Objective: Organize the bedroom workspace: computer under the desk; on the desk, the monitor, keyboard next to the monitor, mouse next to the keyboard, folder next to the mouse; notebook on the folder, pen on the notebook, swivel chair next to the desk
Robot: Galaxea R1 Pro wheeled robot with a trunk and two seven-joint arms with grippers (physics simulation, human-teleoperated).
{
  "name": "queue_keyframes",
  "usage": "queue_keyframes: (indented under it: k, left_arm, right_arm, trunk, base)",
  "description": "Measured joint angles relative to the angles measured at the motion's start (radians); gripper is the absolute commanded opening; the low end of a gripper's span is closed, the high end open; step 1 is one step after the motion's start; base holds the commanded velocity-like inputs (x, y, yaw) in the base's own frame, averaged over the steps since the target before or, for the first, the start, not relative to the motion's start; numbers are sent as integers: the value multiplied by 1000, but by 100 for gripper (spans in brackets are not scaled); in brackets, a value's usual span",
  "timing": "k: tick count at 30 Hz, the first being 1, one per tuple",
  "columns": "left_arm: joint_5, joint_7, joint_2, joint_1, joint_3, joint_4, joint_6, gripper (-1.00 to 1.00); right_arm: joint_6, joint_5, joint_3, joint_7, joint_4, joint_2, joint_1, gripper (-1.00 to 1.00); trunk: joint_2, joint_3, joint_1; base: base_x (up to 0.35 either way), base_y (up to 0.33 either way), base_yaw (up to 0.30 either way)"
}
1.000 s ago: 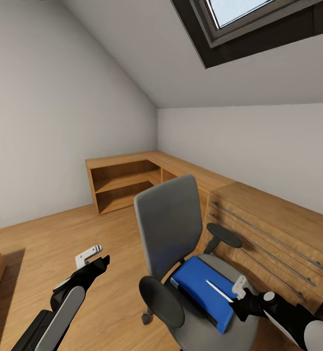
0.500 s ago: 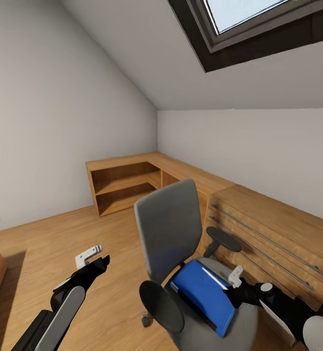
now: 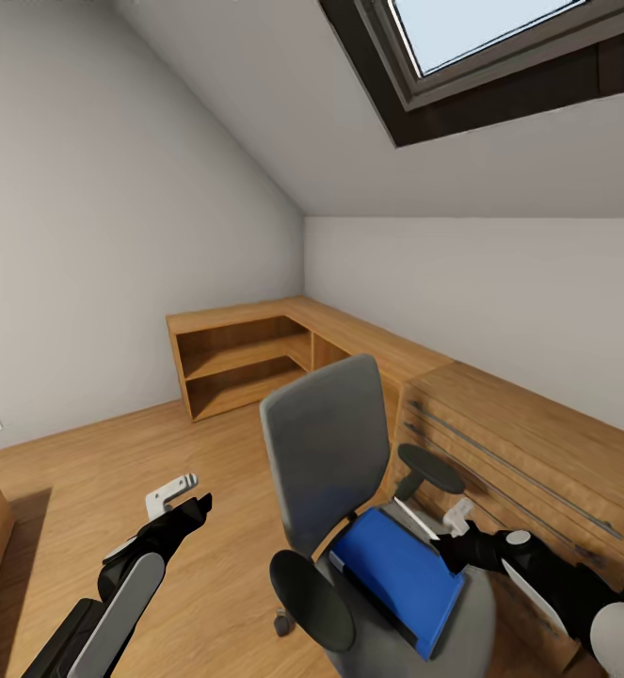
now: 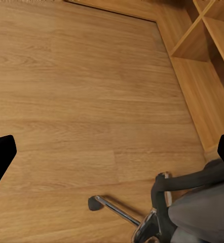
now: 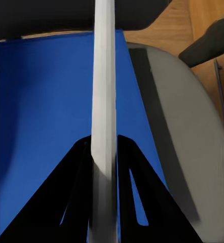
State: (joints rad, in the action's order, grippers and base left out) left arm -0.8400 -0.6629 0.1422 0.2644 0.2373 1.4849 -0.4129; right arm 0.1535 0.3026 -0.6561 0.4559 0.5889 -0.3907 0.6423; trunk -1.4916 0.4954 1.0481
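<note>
Pen (image 5: 103, 96) clamped between the two black fingers (image 5: 71, 202) of the right gripper (image 3: 455, 544), seen in the right wrist view as a pale stick running straight out over the folder (image 5: 46, 126). In the head view, pen (image 3: 413, 519) held just above the folder (image 3: 396, 574), tip toward 11 o'clock. Bright-blue folder flat on the seat of the swivel chair (image 3: 328, 452), at 5 o'clock of the grey backrest. Chair standing close beside the low light-wood cabinet (image 3: 528, 443), which runs from 3 o'clock round to the open shelves (image 3: 241, 363) at 11 o'clock of the chair. Left gripper (image 3: 182, 497) hanging empty over the wood floor (image 3: 86, 471) at 9 o'clock of the chair, its dark fingertips (image 4: 0, 157) wide apart in the left wrist view, with the chair's chrome base (image 4: 122, 212) below them. Skylight (image 3: 481, 56) overhead at 1 o'clock.
</note>
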Motion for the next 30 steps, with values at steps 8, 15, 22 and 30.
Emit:
queue_keyframes:
  k: [8, 15, 22, 30]
  left_arm:
    - [0, 1, 0, 0, 0, 0, 0, 100]
    - [0, 1, 0, 0, 0, 0, 0, 100]
    - [0, 2, 0, 0, 0, 0, 0, 100]
    - [1, 1, 0, 0, 18, 0, 0, 100]
  right_arm:
    - [120, 4, 48, 0, 137, -32, -2, -100]
    - [202, 49, 115, -3, 190, -44, -2, -100]
    - [299, 70, 199, -5, 243, -45, -2, -100]
    - [359, 108, 286, -237, 291, -40, -3, -100]
  trunk:
    - [56, -25, -30]
    - [105, -47, -57]
    - [154, -69, -84]
    - [210, -94, -114]
  base:
    - [-45, 0, 0]
    - [-239, 0, 0]
    - [-321, 0, 0]
    - [-336, 0, 0]
